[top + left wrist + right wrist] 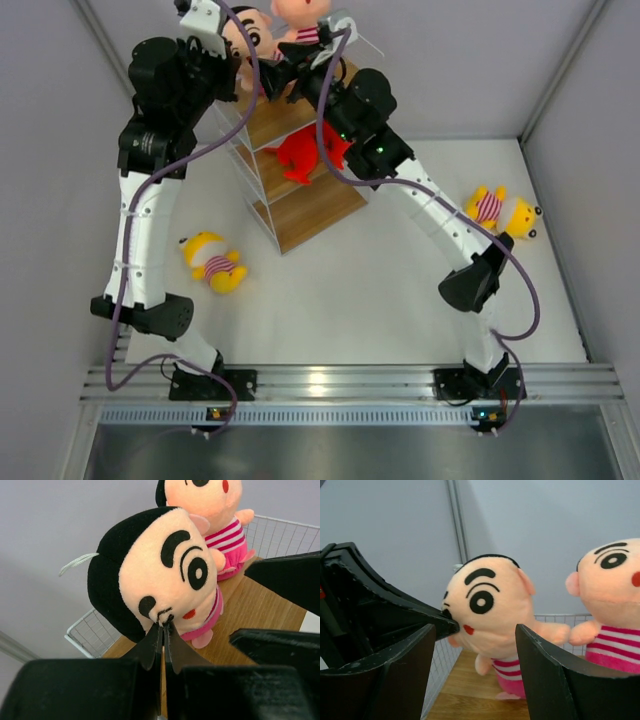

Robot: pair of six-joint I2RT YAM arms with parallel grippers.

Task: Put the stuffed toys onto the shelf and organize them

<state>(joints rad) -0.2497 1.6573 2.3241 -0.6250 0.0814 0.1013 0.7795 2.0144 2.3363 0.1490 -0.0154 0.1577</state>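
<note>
The shelf (310, 210) is set on the table (380, 300) toward 11 o'clock. On its top tier one boy doll (248, 35) is stood at 9 o'clock of the other boy doll (303, 20). A shark toy (305, 152) is laid on the middle tier. One plush figure (213, 262) is laid on the table at 7 o'clock of the shelf, and another plush figure (503, 210) at 3 o'clock.

My table (400, 300) carries the shelf (310, 215), with one yellow toy (213, 262) lying on my left and another yellow toy (503, 211) on my right. On the shelf's top board stand a boy doll (165, 575) and a second boy doll (210, 500). A red shark (310, 152) lies on the middle board.
</note>
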